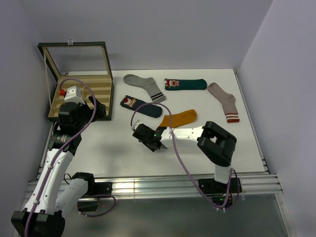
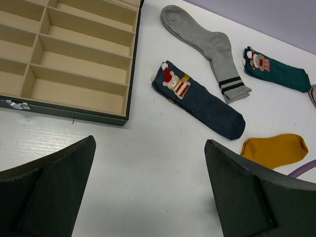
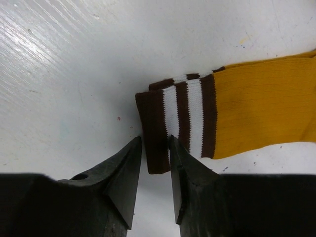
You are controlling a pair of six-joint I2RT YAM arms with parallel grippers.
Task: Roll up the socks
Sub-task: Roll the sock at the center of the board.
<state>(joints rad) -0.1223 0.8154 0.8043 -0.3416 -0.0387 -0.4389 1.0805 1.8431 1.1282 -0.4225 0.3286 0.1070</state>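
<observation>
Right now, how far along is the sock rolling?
Done: nothing; the navy sock with a Christmas figure and the dark teal figured sock lie flat, unrolled. In hand: the right arm's jaws flank the striped cuff of the mustard-orange sock; the left arm's jaws hang open, holding nothing. Left: all five rolls.

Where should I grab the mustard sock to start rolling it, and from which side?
Take the striped cuff of the mustard sock, probably at its brown end band, coming down from above. The sock lies flat with that edge free, and the right gripper sits astride it.
</observation>
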